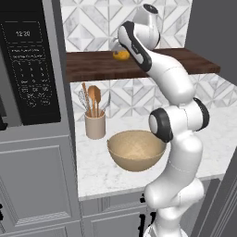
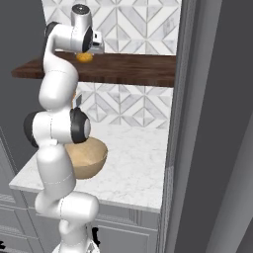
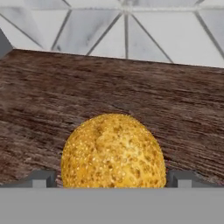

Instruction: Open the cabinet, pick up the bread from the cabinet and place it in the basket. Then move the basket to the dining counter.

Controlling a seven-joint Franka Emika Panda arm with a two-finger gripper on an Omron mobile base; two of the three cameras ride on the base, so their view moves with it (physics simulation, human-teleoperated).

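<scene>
The bread (image 3: 113, 151), a round golden-orange bun, lies on the cabinet's dark brown board (image 3: 43, 96). My gripper (image 3: 113, 178) is open, with one fingertip on each side of the bun and close to it. From the base cameras the bread (image 1: 121, 54) (image 2: 85, 57) sits on the board (image 1: 92, 67) (image 2: 133, 69), with my hand (image 2: 94, 47) right at it. The tan woven basket (image 1: 136, 150) (image 2: 91, 155) stands empty on the white worktop below. The dining counter is out of view.
A crock of utensils (image 1: 95, 125) stands left of the basket. A black microwave (image 1: 30, 69) fills the tall unit on the left. A grey open door panel (image 2: 212, 123) rises on the right. Patterned tiles (image 1: 139, 95) back the worktop (image 1: 92, 171).
</scene>
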